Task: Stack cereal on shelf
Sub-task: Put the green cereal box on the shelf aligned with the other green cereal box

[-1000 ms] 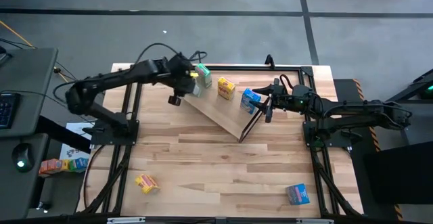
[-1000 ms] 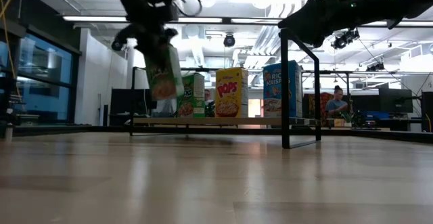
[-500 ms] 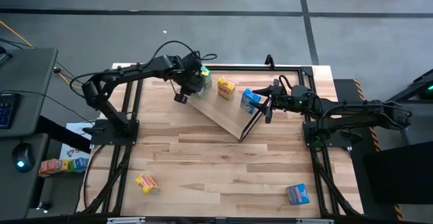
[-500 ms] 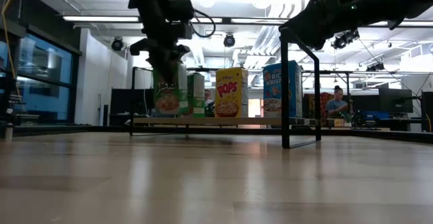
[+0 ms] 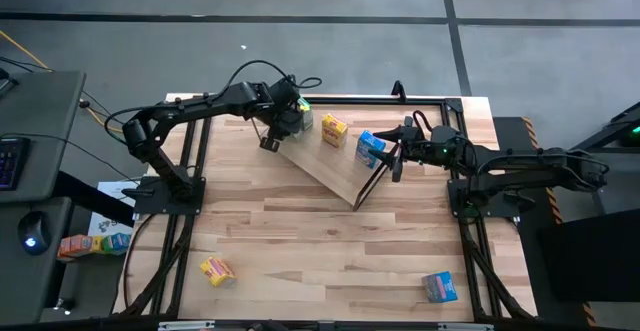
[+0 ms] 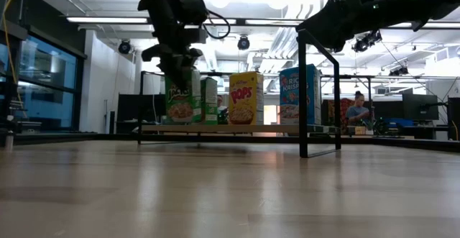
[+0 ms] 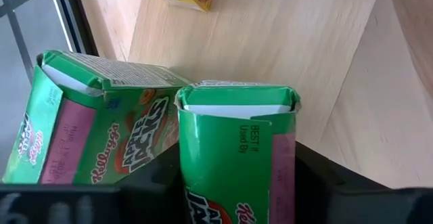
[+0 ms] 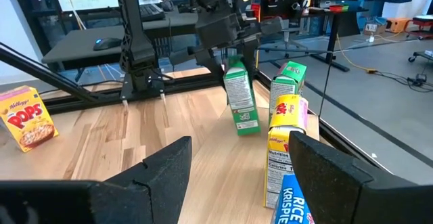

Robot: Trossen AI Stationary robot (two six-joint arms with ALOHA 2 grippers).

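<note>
The shelf, a light wood board on black wire legs, lies slanted across the table's far half. On it stand a green cereal box, a yellow one and a blue one. A second green box stands at the shelf's left end, beside the first green box, with my left gripper opening around its top. My right gripper hangs open by the shelf's right end, next to the blue box, with nothing between its fingers. My left gripper is letting go of the green box between its two fingers, on two opposite sides near the upper end. The fingers come slanting down from above. The box stands upright with its bottom on the shelf board, close against the other green box.
A loose yellow box lies at the table's near left and a loose blue box at the near right. The shelf's tall black wire leg stands at its right end. A person sits in the room behind.
My left gripper has gone toward the shelf and down with the green box. The box hung tilted and clear of the board a second ago. Now it stands upright on the shelf beside the other green box.
</note>
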